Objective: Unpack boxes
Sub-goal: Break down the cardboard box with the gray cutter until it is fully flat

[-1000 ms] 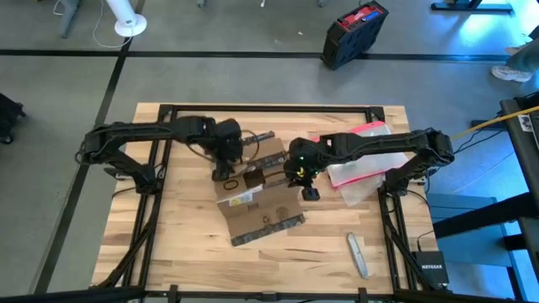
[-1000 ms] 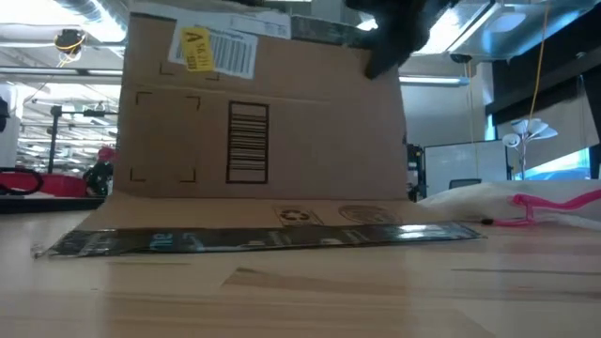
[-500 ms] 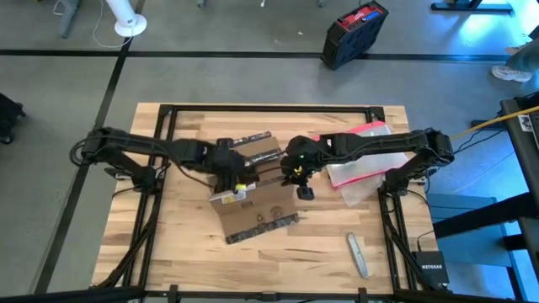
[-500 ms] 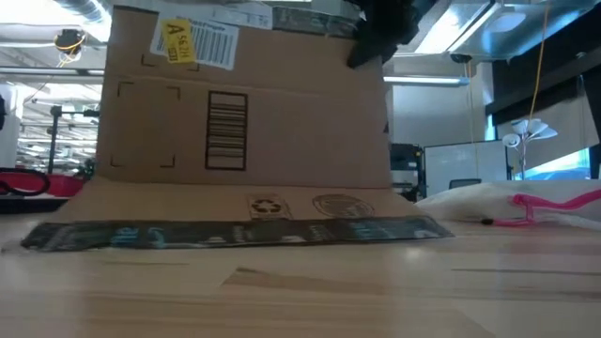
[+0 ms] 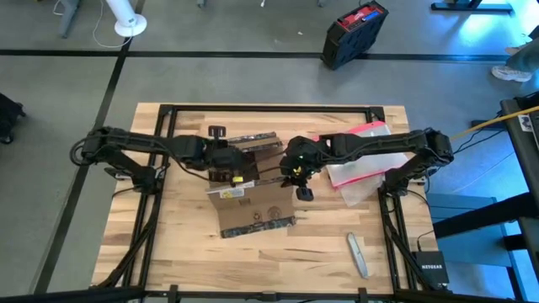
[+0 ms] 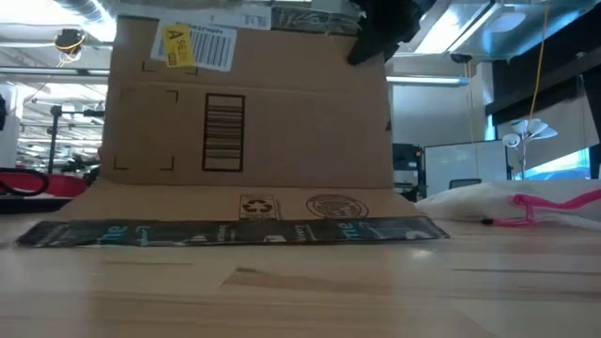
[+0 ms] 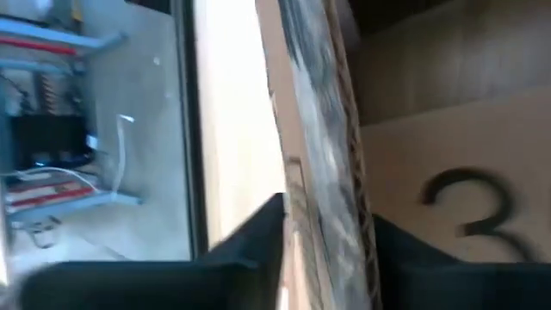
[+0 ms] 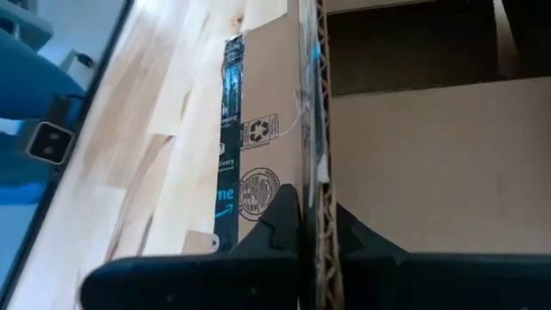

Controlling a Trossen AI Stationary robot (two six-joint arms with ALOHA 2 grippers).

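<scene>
From overhead we look straight down on the whole surface [image 5: 168, 252] and both arms. Our low camera sits at surface height, facing level across it, close to the box [image 6: 249, 131]. Each wrist camera looks along its own fingers, very near a box wall edge. All four views share the box; the high and low views share the pouch [image 5: 358, 172].

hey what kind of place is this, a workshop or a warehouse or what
Probably a robotics lab or workshop. A wooden worktable stands on a bare concrete floor marked with dark tape lines, a Netgear network box sits by the table, and the low view shows exposed ceiling ducts and strip lights.
</scene>
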